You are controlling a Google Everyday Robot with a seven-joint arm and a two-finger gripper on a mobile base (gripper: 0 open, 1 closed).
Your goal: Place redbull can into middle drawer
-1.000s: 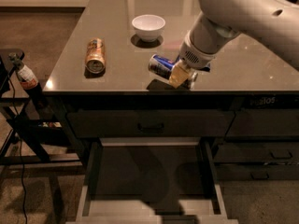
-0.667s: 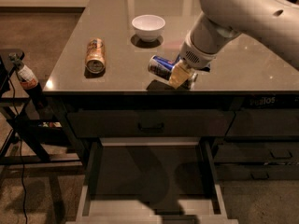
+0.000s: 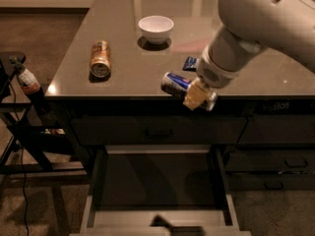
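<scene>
The redbull can (image 3: 176, 83), slim, blue and silver, lies sideways in my gripper (image 3: 197, 95), held in the air just past the counter's front edge. The gripper's pale fingers (image 3: 194, 97) are closed around the can's right part. The middle drawer (image 3: 158, 181) is pulled open below, directly under the can, with a dark flat bottom and lighter grey rim. My large white arm comes in from the upper right.
An orange-gold can (image 3: 100, 58) lies on its side on the counter (image 3: 138, 68) at left. A white bowl (image 3: 156, 28) stands at the back middle. A flat blue packet (image 3: 190, 63) peeks out behind my arm. The closed upper drawer front (image 3: 157, 131) has a small handle. A dark stand with a bottle (image 3: 27, 80) is at left.
The gripper with the redbull can has moved forward off the countertop, now over the open drawer. The view has not shifted.
</scene>
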